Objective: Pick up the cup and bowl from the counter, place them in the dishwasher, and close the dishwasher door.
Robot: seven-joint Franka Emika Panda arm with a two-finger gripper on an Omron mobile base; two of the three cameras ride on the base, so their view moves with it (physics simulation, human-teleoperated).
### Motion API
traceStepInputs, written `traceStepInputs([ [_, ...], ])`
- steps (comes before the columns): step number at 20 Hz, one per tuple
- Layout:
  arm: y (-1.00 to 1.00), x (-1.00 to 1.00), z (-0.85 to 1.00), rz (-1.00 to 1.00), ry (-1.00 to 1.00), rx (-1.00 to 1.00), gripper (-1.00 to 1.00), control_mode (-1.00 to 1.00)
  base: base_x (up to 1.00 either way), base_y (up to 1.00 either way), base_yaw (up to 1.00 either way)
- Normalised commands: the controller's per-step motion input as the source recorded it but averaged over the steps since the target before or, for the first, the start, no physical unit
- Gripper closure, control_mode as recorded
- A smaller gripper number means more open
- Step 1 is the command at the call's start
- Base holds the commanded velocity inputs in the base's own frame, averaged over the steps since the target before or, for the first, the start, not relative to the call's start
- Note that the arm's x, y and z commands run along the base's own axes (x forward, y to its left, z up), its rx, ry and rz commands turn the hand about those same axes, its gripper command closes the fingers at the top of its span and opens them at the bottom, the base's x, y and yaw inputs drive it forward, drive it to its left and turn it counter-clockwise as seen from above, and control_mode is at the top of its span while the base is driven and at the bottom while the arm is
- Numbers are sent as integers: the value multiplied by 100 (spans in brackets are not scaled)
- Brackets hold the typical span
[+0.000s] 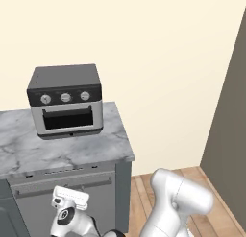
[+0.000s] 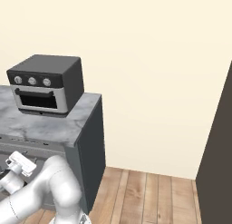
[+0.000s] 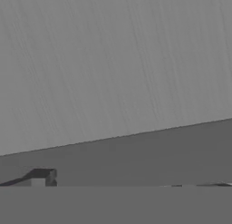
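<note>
The dishwasher point(image 1: 62, 172) sits under the marble counter point(image 1: 57, 149), its slim control strip just below the slab. The dishwasher door point(image 1: 103, 202) stands upright and flush with the cabinet front, and its bar handle point(image 1: 96, 182) runs across near the top. My hand point(image 1: 70, 198) hovers low, right in front of the door and just under the handle; it is also at the lower left of the right base view point(image 2: 19, 165). In the hand view my gripper point(image 3: 122, 182) is open, its fingertips point(image 3: 43, 177) far apart, with a flat grey panel close ahead. The cup and the bowl are out of view.
A dark toaster oven point(image 1: 65, 99) with three knobs stands on the counter against the cream wall. The counter ends at its right corner point(image 1: 127, 154), with wooden floor point(image 2: 145, 191) beyond. A tall dark panel point(image 1: 230, 125) rises at the far right.
</note>
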Motion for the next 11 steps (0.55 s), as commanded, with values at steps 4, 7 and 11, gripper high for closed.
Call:
traceStepInputs([
  [4,0,68,-42,0,-2,-43,-100,-100,0,0,0],
  [7,0,75,-41,0,-1,-42,-100,-100,0,0,0],
  [11,-4,80,-42,0,0,-36,-100,-100,0,0,0],
])
